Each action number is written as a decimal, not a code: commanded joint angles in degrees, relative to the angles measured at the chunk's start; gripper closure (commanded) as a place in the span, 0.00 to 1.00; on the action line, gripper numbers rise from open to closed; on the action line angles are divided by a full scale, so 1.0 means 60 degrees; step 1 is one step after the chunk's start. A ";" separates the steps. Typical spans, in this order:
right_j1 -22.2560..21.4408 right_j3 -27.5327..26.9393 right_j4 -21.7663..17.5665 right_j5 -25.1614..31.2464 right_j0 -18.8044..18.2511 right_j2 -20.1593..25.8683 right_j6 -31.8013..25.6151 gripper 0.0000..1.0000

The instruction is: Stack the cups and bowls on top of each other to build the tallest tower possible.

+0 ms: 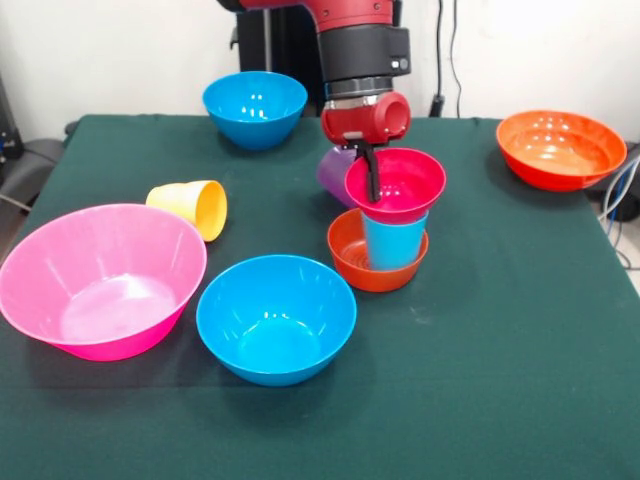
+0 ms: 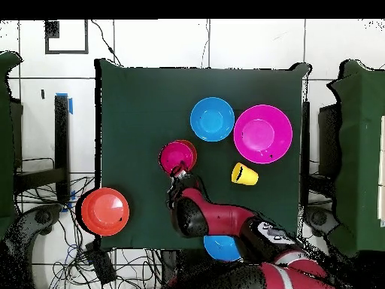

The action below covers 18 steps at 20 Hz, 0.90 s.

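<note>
Gripper (image 1: 372, 178) clamped on the small magenta bowl's (image 1: 400, 183) rim, bowl atop the light blue cup (image 1: 393, 243) — cup standing in the small orange-red bowl (image 1: 350, 258), purple cup (image 1: 333, 171) just behind

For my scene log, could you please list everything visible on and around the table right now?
tower: one, table centre; small orange-red bowl at the base, light blue cup standing in it, small magenta bowl on top.
purple cup: one, just behind the tower, mostly hidden.
yellow cup: one, on its side, beside the pink bowl.
pink bowl: one, big, front view's near left.
blue bowls: two, one near centre, one at the far edge.
wide orange bowl: one, far right corner.
table: one, dark green cloth.
cables: several, on the floor around the table.
gripper: one, black, on the red arm, at the magenta bowl's rim.
</note>
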 commanded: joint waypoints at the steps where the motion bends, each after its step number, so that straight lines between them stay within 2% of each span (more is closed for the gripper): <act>1: 0.0359 -0.1019 0.0641 -0.0353 0.0862 -0.0886 0.0463 1.00; 6: 0.0422 -0.1178 0.0912 -0.0741 0.1323 -0.1492 0.0465 1.00; 12: 0.0480 -0.1310 0.1057 -0.0907 0.1651 -0.1858 0.0559 1.00; 18: 0.0519 -0.1344 0.0823 -0.0993 0.1528 -0.1589 0.0921 1.00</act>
